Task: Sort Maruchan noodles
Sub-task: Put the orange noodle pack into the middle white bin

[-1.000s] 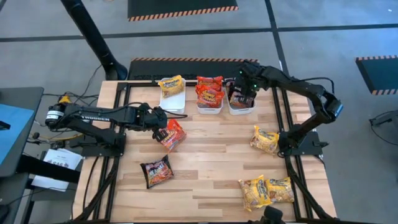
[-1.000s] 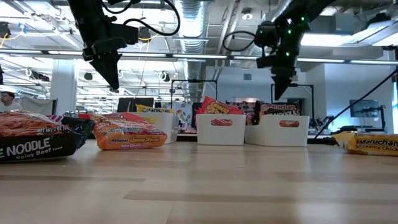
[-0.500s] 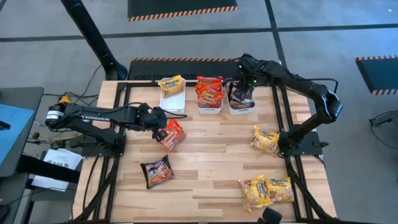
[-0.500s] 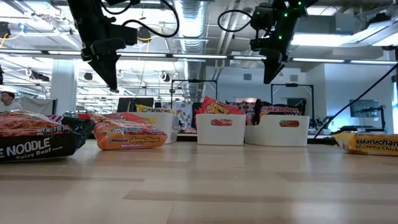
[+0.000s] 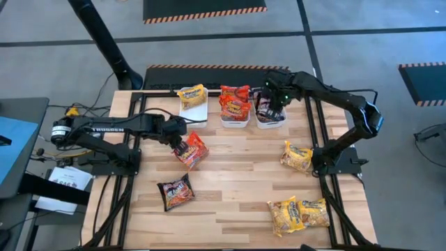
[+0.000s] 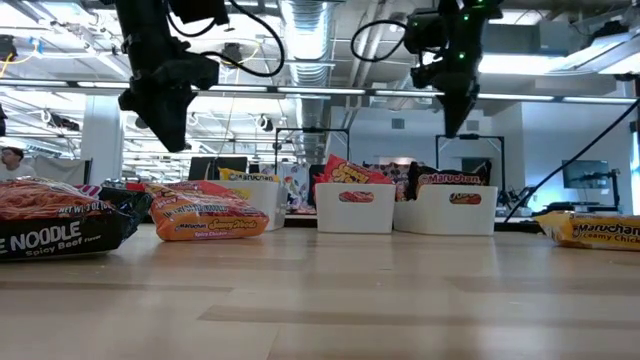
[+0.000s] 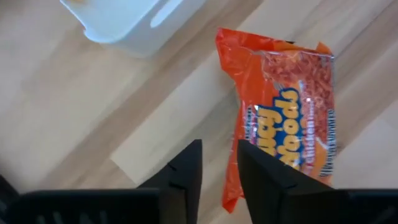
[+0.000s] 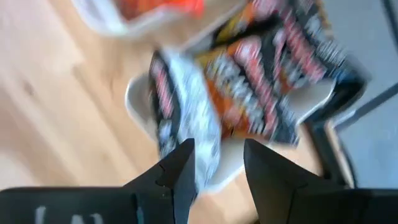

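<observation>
The left gripper (image 7: 219,177) is held well above the table at the edge of the red packet (image 7: 286,118), jaws a narrow gap apart and nothing clamped; a thin crinkly edge may be missed by so slim an opening, and the packet may be pushed across the wood rather than caught.

The right gripper (image 8: 217,171) is held over the right bin (image 5: 270,122), jaws apart and empty; the dark packets (image 8: 261,81) are seen to hang over the rim, so one may be snagged or tipped out.

Three white bins are lined up at the far side; a yellow packet (image 5: 191,95) lies in the left bin (image 5: 195,115); red packets (image 5: 235,101) fill the middle bin (image 5: 235,123); dark ones lie in the right; a dark packet (image 5: 175,192) and three yellow packets (image 5: 297,156) are left loose on the table (image 5: 237,174).
</observation>
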Controlling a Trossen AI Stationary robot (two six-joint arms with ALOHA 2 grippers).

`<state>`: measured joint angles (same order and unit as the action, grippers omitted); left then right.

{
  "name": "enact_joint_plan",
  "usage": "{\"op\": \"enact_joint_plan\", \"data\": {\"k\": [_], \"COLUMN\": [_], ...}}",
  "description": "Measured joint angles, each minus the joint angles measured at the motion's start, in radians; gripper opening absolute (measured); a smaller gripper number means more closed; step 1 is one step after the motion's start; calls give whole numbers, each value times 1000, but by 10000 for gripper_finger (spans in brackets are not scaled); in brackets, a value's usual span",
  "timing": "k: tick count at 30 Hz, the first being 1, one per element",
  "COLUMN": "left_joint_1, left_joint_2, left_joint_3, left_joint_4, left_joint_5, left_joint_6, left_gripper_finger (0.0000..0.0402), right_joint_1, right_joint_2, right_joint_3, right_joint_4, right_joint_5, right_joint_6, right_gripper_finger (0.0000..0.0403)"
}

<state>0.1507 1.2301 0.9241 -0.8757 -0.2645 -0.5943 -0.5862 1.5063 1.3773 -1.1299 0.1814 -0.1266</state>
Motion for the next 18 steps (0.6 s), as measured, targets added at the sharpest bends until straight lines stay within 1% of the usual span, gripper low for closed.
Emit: {"op": "enact_joint_plan", "data": {"k": [4,7,9,13,18], "left_joint_1": [2,-7,-16,-47,-95], "left_joint_2": [0,0,0,0,0], "left_joint_3": [0,0,0,0,0], "left_joint_4": [19,36,44,61,51], "left_joint_5": [24,54,103,242,332], "left_joint_6": [-37,-46,-56,-73,-81], "left_gripper_finger": [104,104,101,99,99], "right_joint_1": [30,56,73,100,124], "right_joint_2": [0,0,0,0,0], "right_joint_3": [0,0,0,0,0], "right_joint_4": [-105,-123,-121,-120,-119], "right_joint_5": [0,0,0,0,0], "right_joint_6": [23,25,25,25,27], "right_gripper_finger": [175,185,190,196,196]}}
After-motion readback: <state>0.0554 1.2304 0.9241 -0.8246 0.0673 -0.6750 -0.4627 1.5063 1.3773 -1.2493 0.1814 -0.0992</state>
